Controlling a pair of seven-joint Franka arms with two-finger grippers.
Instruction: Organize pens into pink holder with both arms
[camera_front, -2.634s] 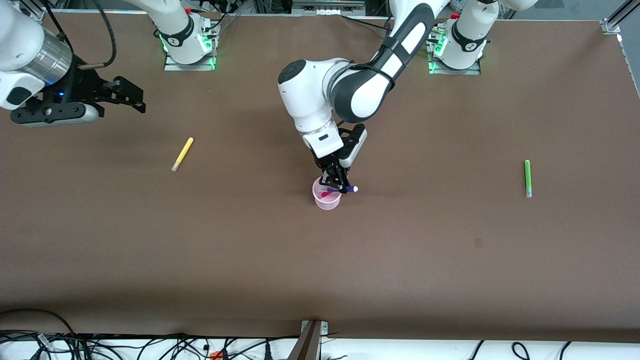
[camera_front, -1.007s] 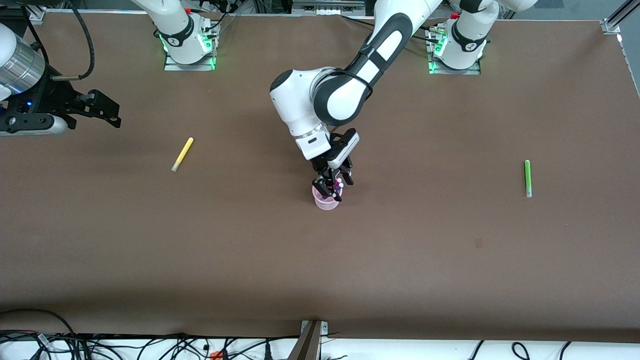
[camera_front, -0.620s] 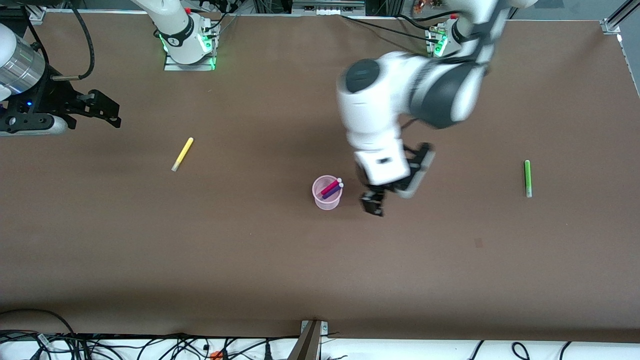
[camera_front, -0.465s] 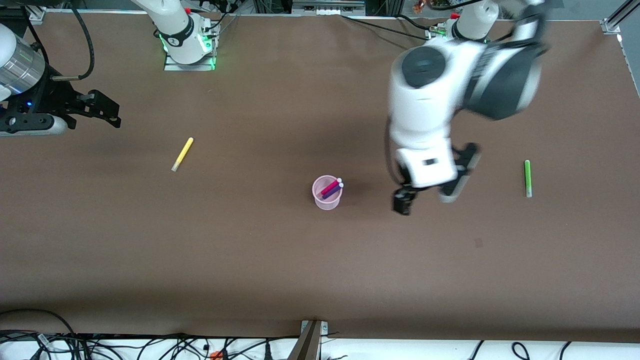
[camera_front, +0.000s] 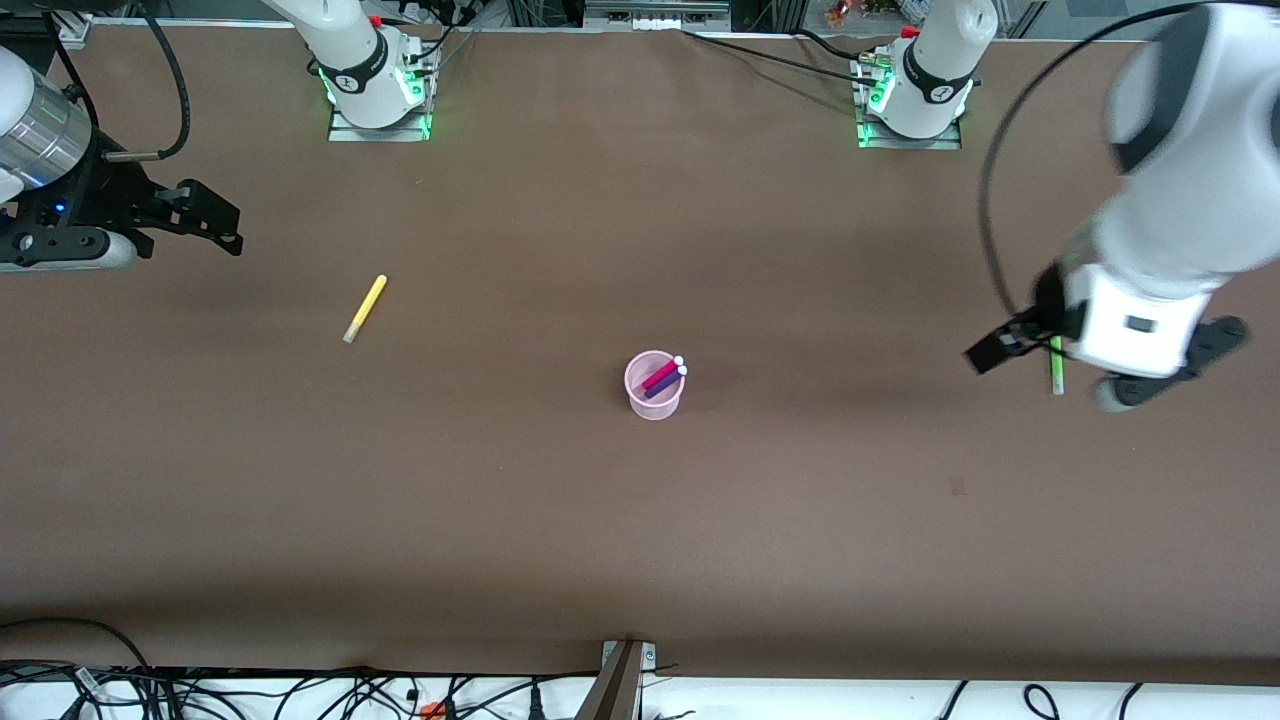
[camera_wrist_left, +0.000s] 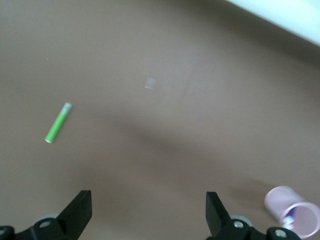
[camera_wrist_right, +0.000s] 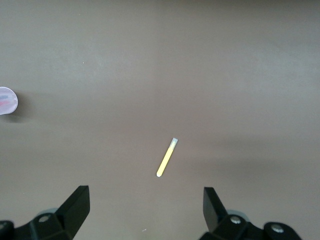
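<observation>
The pink holder (camera_front: 654, 386) stands mid-table with the magenta pen (camera_front: 661, 375) and the purple pen (camera_front: 664, 386) leaning in it. The yellow pen (camera_front: 365, 308) lies on the table toward the right arm's end. The green pen (camera_front: 1056, 375) lies toward the left arm's end, partly hidden by the left hand. My left gripper (camera_front: 1005, 346) hangs open and empty over the table beside the green pen; its wrist view shows the green pen (camera_wrist_left: 58, 123) and the holder (camera_wrist_left: 292, 211). My right gripper (camera_front: 228, 222) waits open and empty; its wrist view shows the yellow pen (camera_wrist_right: 166, 157).
The two arm bases (camera_front: 375, 75) (camera_front: 915, 85) stand at the table's edge farthest from the front camera. Cables and a metal post (camera_front: 620, 680) run along the nearest edge. A small pale mark (camera_front: 957, 486) is on the table surface.
The left gripper let the purple pen go into the holder, then swung fast toward its own end of the table to the green pen. The right gripper drew back slightly.
</observation>
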